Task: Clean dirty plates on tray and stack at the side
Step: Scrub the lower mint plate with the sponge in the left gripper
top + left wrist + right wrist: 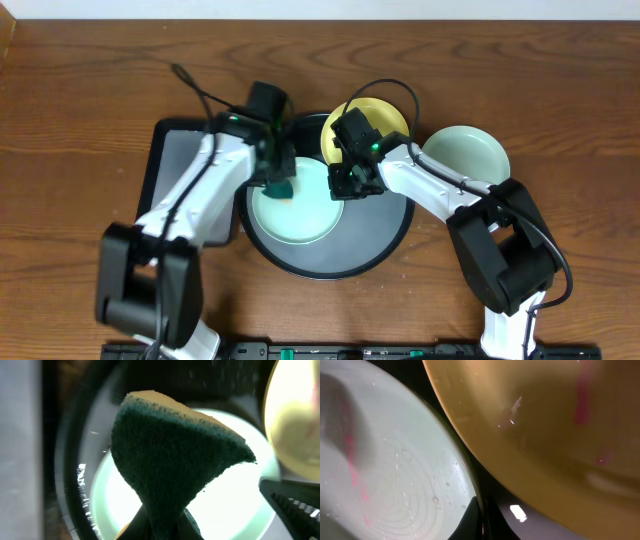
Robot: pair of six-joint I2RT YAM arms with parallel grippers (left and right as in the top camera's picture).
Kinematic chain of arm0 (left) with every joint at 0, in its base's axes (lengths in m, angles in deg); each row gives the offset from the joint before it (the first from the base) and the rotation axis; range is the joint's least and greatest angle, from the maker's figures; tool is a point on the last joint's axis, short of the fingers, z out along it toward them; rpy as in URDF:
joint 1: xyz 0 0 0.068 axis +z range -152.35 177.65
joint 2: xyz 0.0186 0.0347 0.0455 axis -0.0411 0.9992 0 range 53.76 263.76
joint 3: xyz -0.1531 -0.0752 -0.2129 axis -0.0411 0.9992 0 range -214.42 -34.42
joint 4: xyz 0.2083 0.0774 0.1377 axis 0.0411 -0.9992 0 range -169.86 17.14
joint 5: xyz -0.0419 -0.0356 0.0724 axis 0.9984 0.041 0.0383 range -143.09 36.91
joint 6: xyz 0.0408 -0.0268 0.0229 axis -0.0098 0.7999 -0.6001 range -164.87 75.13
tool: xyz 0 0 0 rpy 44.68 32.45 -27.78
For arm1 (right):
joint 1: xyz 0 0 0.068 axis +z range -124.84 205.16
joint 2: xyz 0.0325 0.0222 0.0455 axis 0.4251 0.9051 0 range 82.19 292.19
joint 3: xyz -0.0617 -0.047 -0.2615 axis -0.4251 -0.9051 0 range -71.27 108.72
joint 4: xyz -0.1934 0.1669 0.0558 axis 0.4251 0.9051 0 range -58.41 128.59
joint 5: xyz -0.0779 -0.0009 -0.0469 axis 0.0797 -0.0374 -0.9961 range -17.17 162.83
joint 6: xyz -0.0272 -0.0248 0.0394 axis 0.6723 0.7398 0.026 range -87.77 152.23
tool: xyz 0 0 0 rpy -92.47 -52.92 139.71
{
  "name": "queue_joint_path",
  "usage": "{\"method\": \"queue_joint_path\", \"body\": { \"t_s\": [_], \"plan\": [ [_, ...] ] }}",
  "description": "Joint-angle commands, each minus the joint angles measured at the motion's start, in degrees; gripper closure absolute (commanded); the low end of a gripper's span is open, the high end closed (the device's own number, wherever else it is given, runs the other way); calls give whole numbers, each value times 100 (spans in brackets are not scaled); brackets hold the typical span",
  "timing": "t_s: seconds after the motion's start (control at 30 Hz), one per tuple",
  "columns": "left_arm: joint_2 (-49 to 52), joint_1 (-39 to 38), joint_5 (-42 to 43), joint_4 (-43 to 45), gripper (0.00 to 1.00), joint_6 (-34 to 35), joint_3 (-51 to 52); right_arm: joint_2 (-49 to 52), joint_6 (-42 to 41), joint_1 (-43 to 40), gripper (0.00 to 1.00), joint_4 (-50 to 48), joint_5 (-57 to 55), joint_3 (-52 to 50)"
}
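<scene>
A pale mint-green plate (300, 210) lies on the left part of the round black tray (375, 235). My left gripper (277, 180) is shut on a green-and-yellow sponge (175, 455) and holds it over this plate (240, 505). My right gripper (344, 186) is shut on the plate's right rim (465, 490), its jaws (482, 522) pinching the edge. The pale yellow plate (372, 118) sits at the tray's back right and fills the upper right of the right wrist view (545, 435). A second mint-green plate (467, 155) lies on the table right of the tray.
A rectangular black tray (170, 165) lies on the wooden table left of the round tray, under my left arm. Pink streaks show on the mint plate (352, 465) and on the yellow plate (582, 400). My right gripper's finger shows in the left wrist view (295, 505).
</scene>
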Motion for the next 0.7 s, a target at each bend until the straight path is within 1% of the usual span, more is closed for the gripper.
{"method": "queue_joint_path", "body": {
  "t_s": [0.0,0.13,0.2,0.27,0.4,0.47,0.53,0.57,0.6,0.67],
  "plan": [
    [479,-153,15,37,92,48,46,140,-116,-13,99,17,11,11],
    [892,-166,20,46,92,46,46,140,-98,-13,99,20,9,11],
    [977,-166,157,33,93,-85,46,140,-98,-13,99,17,11,11],
    [999,-168,621,50,93,-485,46,140,-101,-13,99,17,11,11],
    [999,-168,2017,96,93,-1679,46,140,-101,-13,99,15,11,11],
    [999,-168,2326,101,93,-1941,46,140,-101,-13,99,15,9,11],
    [999,-166,2297,186,92,-1952,46,140,-101,-13,99,15,11,11],
    [999,-155,2201,260,92,-1937,46,140,-101,-13,99,15,11,11],
    [999,-151,1974,350,92,-1779,44,140,-101,-13,99,15,11,11],
    [999,-133,476,476,92,-503,44,140,-98,-13,99,13,9,11]
  ]
}}
